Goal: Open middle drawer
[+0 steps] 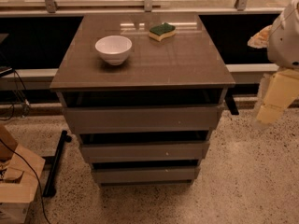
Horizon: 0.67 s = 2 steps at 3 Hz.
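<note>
The cabinet (pixel 140 64) with a glossy top stands in the middle of the camera view, with three grey-brown handle-less drawer fronts. The middle drawer (pixel 144 151) is the second front, with a dark gap along its top edge. The top drawer (pixel 140 119) is above it and the lowest drawer (pixel 145 174) is below it. My gripper (pixel 275 99), a beige part below the white arm, hangs at the right edge of the view. It is beside the cabinet well above top-drawer height, apart from it and touching nothing.
A white bowl (pixel 113 49) and a green-and-yellow sponge (pixel 162 31) sit on the cabinet top. A cardboard box (pixel 16 185) with cables stands on the speckled floor at the lower left. A black bar (pixel 56 162) leans left of the cabinet. A railing runs behind.
</note>
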Tool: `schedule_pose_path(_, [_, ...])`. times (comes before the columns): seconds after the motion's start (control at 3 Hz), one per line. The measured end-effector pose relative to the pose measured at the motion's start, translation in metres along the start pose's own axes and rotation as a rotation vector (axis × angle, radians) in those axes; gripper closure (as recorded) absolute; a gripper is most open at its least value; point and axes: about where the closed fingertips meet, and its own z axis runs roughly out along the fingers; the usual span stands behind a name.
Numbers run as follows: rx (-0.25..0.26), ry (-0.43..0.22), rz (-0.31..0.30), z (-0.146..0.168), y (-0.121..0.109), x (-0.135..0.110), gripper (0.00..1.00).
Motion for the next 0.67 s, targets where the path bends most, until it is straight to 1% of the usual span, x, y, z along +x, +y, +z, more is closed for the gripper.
schedule_pose_path(0.33, [0.033,-0.025,-0.016,0.014,0.015,-0.008,0.00])
schedule_pose_path(0.67, [0.078,-0.107,0.045,0.050,0.020,-0.014,0.00])
